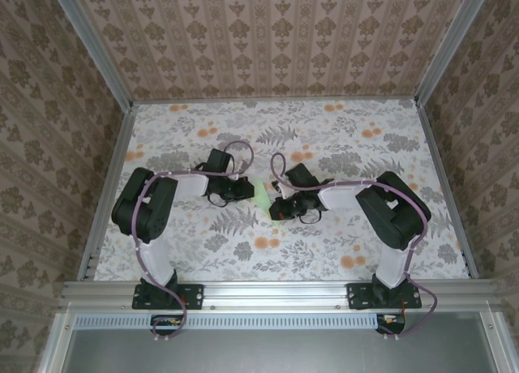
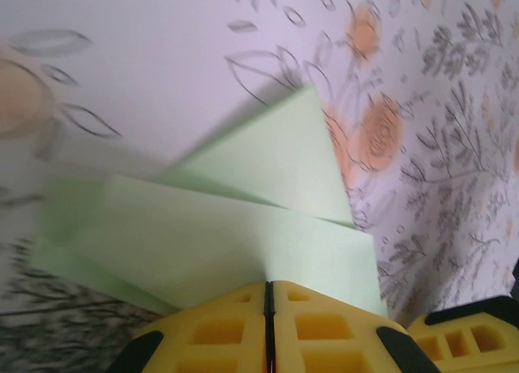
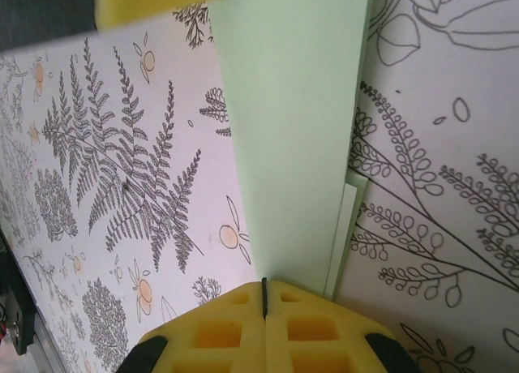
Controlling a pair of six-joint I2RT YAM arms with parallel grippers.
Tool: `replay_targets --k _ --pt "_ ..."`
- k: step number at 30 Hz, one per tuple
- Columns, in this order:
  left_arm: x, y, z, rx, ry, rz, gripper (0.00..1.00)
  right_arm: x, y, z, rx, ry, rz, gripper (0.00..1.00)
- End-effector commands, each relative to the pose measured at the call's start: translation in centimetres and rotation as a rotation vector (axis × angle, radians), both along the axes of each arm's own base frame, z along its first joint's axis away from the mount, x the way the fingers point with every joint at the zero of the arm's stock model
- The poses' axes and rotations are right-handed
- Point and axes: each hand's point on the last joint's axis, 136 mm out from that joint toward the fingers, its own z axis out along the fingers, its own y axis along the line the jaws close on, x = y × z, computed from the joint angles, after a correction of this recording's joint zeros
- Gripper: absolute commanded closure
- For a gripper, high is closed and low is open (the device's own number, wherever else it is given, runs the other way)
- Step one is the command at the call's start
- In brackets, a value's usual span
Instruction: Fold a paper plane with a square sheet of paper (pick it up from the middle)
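Top external, folded green paper (image 1: 261, 193) over floral table (image 1: 324, 255), left claw (image 2: 269, 290) slightly open over it, right claw (image 3: 264, 285) pinching it

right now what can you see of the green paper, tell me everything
The paper is thin, pale green and unmarked, folded into overlapping layers with crisp creases, one flap tapering to a point. It sits between the arms over the floral table. The left gripper is slightly open over one edge, the right gripper shut on the opposite one. Whether it touches the table is unclear.
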Motion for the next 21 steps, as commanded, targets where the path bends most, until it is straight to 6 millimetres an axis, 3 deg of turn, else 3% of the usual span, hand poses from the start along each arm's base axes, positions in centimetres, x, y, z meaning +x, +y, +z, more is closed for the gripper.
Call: replay_targets --k 1,8,16,21 --pt "2.5 5.3 -3.5 0.233 -0.005 0.126 0.89 -7.0 -5.8 -5.1 -0.240 0.278 0.002 0.95" --pt "3.4 7.3 -4.1 0.241 0.017 0.178 0.89 -6.8 -5.9 -5.0 -0.234 0.276 -0.009 0.95" --pt "5.8 8.5 -1.9 0.215 -0.031 0.203 0.89 -6.7 -5.8 -4.9 -0.228 0.275 -0.014 0.95" --pt "6.5 8.0 1.1 0.174 -0.090 0.207 0.89 -6.3 -5.3 -4.6 -0.207 0.266 -0.024 0.95"
